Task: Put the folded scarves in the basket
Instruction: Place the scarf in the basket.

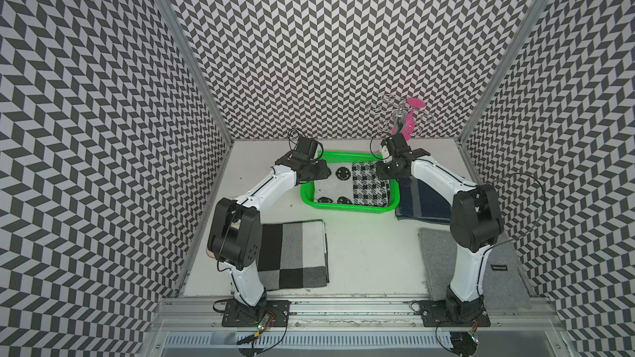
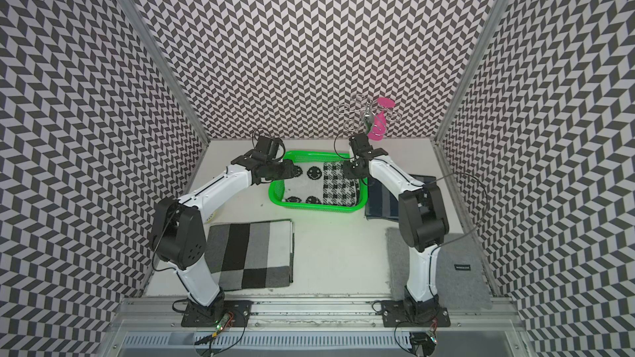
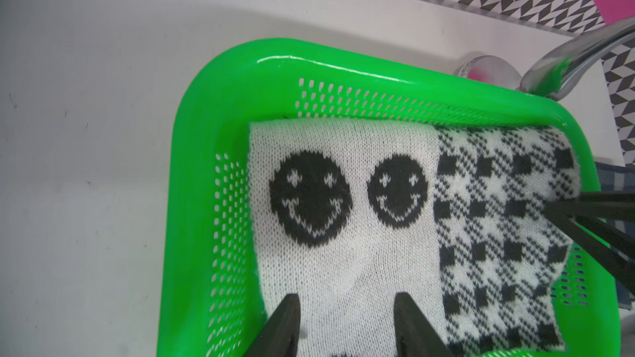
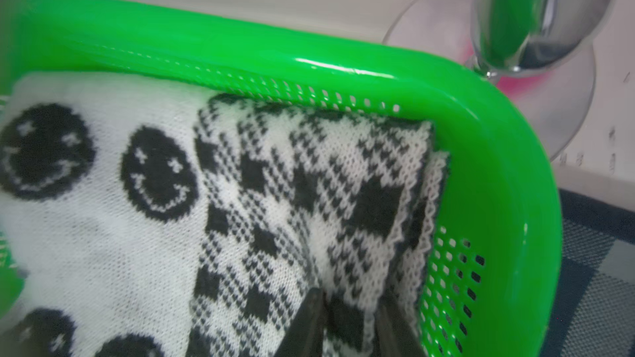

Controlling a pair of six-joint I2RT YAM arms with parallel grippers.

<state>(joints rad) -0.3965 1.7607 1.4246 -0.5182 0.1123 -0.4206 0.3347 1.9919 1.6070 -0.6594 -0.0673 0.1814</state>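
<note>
Holding nothing between its part-open fingers, the right hand (image 4: pixel 348 295) is over the houndstooth part of the folded scarf (image 1: pixel 350 183) by the right wall of the green basket (image 1: pixel 343 206). The left hand (image 3: pixel 346 295) is poised over the white smiley half with its fingers spread, holding nothing. The scarf is lying flat inside the basket, filling its floor. The basket is sitting toward the back of the tabletop (image 1: pixel 364 248), a navy cloth (image 1: pixel 422 200) just beside it on the right and a grey checked scarf (image 1: pixel 295 255) lying nearer the front.
</note>
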